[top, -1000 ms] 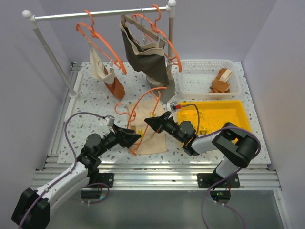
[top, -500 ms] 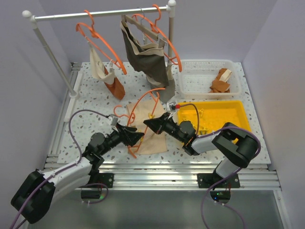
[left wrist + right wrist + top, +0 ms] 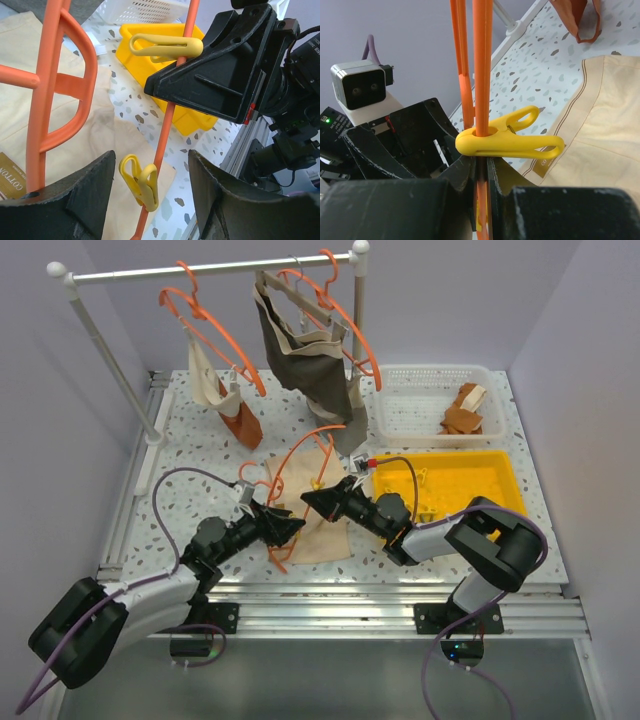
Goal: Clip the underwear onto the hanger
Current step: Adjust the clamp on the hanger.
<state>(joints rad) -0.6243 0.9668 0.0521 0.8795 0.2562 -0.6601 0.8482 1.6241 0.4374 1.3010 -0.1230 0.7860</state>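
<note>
Right wrist: hanger (image 3: 481,60) between fingers (image 3: 435,205)

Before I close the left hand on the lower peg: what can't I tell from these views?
Top view: whether any peg bites the underwear; too small, with left hand and right hand overhanging.
Left wrist: the rest of the hanger, cut off at top and bottom edges; whether the lower peg catches cloth, behind its own body.
Right wrist: the right hand's pinch point, behind the upper peg.
</note>
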